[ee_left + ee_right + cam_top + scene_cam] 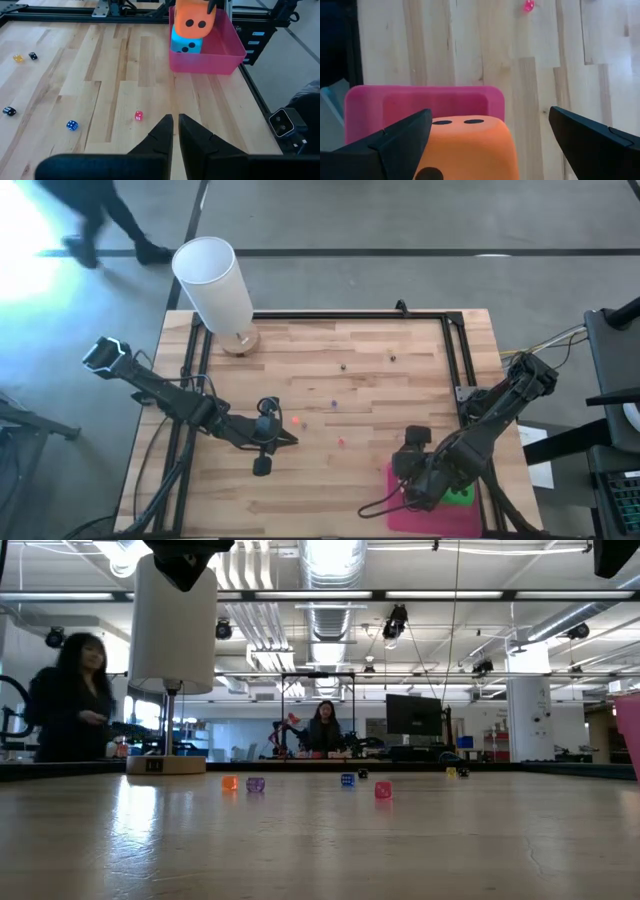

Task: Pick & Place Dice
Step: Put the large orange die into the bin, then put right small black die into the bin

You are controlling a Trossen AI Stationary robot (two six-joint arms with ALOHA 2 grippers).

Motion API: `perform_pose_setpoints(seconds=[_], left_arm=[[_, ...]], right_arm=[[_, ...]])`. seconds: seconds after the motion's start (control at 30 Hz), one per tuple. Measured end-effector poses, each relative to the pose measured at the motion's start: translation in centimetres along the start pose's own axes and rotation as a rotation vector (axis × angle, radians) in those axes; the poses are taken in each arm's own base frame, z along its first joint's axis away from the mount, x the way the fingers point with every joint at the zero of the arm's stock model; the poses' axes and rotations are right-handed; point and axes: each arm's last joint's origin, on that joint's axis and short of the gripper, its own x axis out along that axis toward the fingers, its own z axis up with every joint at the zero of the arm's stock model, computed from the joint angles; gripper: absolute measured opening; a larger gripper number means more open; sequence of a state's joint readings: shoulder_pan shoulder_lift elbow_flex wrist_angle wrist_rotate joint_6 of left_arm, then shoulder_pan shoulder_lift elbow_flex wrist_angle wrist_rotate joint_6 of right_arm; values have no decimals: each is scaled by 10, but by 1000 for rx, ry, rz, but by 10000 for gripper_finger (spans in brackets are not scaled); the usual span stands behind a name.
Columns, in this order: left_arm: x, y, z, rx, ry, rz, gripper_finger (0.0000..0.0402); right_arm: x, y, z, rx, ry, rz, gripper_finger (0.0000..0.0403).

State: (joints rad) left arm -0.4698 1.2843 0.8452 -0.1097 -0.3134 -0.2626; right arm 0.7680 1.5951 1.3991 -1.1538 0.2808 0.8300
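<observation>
From above: showing the right claw [425, 485] hanging over the pink tray [440, 520] at the near right corner of the worktop [350, 390], with a green die [460, 495] lying in the tray beside it. Showing the left claw [290, 439] waiting over the middle of the boards, well apart from the white cylinder [215, 280] at the far left corner.

At worktop height: catching tiny dice [255, 784] scattered across the wood, the white cylinder at the left, people [70, 700] moving in the room behind, and what is possibly the pink tray [632, 730] at the right edge.

From the left wrist: looking past the left claw [176, 125], clenched on nothing with a sliver of gap, toward the pink tray [205, 64], and finding the orange die [196, 21] sitting on the teal die [186, 46] inside it.

From the right wrist: framing the right claw [490, 115] spread wide and released, straddling the orange die [465, 145] without clamping it, inside the pink tray [420, 102].
</observation>
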Motion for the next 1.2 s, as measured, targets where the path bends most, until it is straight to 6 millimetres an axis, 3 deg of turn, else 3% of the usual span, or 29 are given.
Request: perform_pose_setpoints(seconds=[0.43,0.7,0.9,1.2], left_arm=[[0,0,0,0,0,-1,36],[0,0,0,0,0,-1,36],[0,0,0,0,0,-1,36],[0,0,0,0,0,-1,36]], right_arm=[[-14,0,8,-37,-73,-26,400],[-23,-8,21,-127,-248,-190,400],[-20,-25,36,-60,-262,-237,400],[-18,-78,60,54,-219,-330,400]])
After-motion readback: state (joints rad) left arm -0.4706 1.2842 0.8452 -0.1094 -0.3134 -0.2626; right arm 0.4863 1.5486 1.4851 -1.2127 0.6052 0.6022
